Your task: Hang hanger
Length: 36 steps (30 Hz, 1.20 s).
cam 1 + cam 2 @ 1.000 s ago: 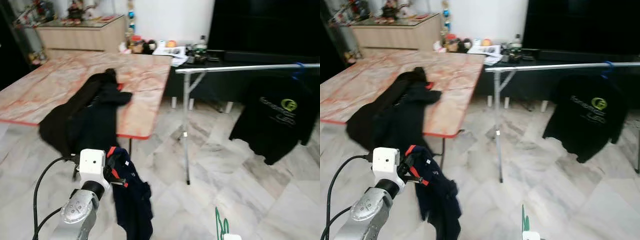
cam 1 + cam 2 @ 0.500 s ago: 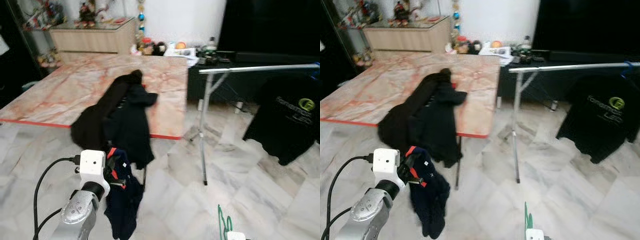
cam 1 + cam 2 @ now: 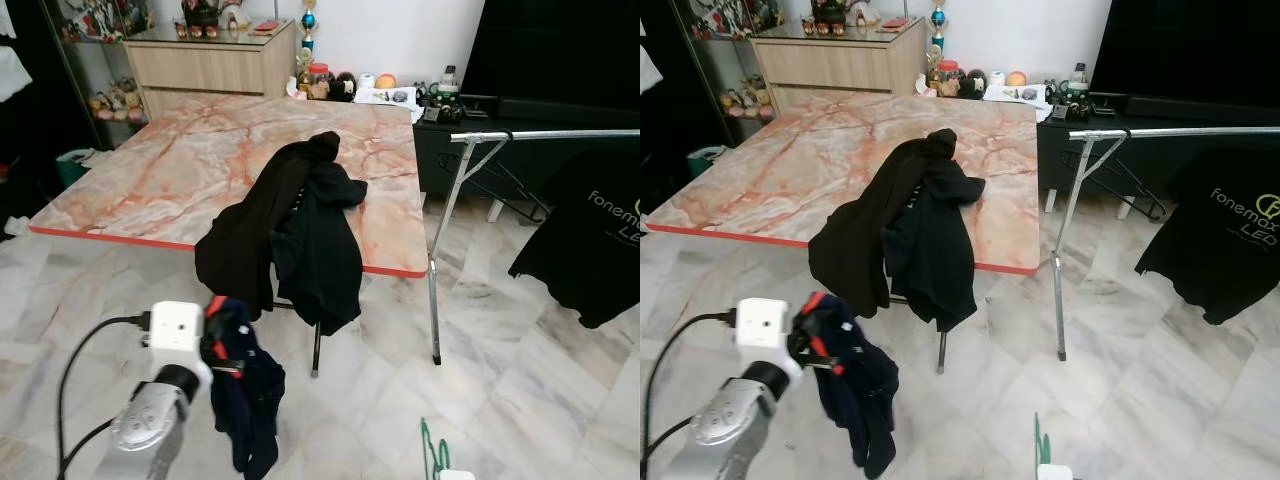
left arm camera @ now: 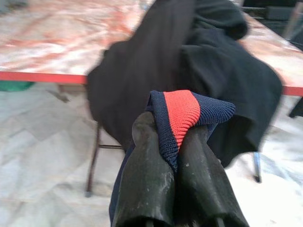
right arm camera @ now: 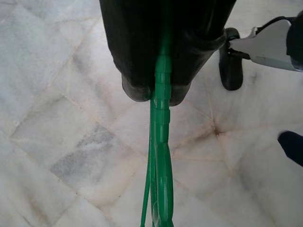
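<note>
Marble floor point(image 3: 520, 390) now nearer the worktop point(image 3: 150, 180): left tool point(image 4: 176, 156) pinching navy red-trimmed garment point(image 3: 245, 385), right tool point(image 5: 160, 92) pinching green plastic hanger point(image 5: 160, 189); silver rail point(image 3: 560, 134) unreached.

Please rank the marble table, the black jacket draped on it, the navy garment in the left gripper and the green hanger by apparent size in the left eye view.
1. marble table
2. black jacket
3. navy garment, held nearer the camera, so its rank is less sure
4. green hanger, partly cut off at the frame edge
</note>
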{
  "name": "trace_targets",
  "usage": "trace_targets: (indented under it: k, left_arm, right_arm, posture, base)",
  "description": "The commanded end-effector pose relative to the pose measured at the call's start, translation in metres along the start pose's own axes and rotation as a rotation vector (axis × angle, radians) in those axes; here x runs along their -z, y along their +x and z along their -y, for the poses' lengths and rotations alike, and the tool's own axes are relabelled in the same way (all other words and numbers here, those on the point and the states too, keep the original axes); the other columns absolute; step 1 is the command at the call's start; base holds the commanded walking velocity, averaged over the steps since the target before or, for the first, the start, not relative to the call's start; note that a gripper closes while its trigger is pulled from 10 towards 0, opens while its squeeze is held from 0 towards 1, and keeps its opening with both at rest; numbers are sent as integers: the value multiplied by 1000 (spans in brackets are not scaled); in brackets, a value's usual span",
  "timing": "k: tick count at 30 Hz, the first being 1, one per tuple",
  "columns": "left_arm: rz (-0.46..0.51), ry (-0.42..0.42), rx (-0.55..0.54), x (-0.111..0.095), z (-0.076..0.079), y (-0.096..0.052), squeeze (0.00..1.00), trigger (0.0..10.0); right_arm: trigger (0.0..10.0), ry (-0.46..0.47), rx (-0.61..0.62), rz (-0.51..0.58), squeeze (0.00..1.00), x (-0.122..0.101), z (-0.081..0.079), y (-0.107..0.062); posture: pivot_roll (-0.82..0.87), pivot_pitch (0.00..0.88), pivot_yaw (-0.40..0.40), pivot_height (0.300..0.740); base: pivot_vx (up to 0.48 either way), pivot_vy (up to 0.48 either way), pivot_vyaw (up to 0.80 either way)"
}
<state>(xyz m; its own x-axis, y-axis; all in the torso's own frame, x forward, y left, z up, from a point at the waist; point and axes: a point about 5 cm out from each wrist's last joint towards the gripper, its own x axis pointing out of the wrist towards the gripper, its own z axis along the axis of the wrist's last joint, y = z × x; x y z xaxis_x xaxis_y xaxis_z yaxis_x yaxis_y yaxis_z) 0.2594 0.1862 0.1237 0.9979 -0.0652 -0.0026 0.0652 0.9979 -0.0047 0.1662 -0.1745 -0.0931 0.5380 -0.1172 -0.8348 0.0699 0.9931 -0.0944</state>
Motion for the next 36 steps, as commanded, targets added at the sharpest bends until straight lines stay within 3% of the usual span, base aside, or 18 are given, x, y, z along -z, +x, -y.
trace_targets:
  k: [1, 3, 5, 12, 19, 24, 36]
  left_arm:
    - [23, 30, -5, -1, -6, -4, 0, 10000]
    - [23, 38, -10, -1, -9, -6, 0, 10000]
    - [45, 70, -47, -9, -27, -8, 0, 10000]
    - [66, 89, -37, -15, -26, -6, 0, 10000]
    - [72, 91, -11, -14, -18, -5, 0, 10000]
    - [66, 91, -9, -13, -19, -6, 0, 10000]
    - [42, 167, -33, -9, -43, -14, 0, 10000]
  right_arm:
    - [10000, 7, 0, -8, 0, 4, 1, -1]
    - [10000, 8, 0, -8, 0, 4, 1, -1]
    - [10000, 6, 3, 0, 0, 2, 2, 0]
    - [10000, 0, -1, 21, 0, -4, -2, 0]
    - [10000, 0, 1, 31, 0, -7, -4, 1]
    - [10000, 1, 9, 28, 0, -4, 4, 0]
    - [10000, -11, 7, -11, 0, 8, 4, -2]
  posture:
    - [83, 0, 26, 740]
    - [83, 0, 26, 740]
    - [96, 0, 22, 740]
    - [98, 11, 16, 740]
    - [97, 24, 15, 740]
    - [103, 32, 13, 740]
    - [107, 47, 3, 740]
  base:
    - [0, 0, 0]
    - [0, 0, 0]
    - [0, 0, 0]
    - [0, 0, 0]
    - [0, -434, 0]
    - [0, -456, 0]
    - [0, 0, 0]
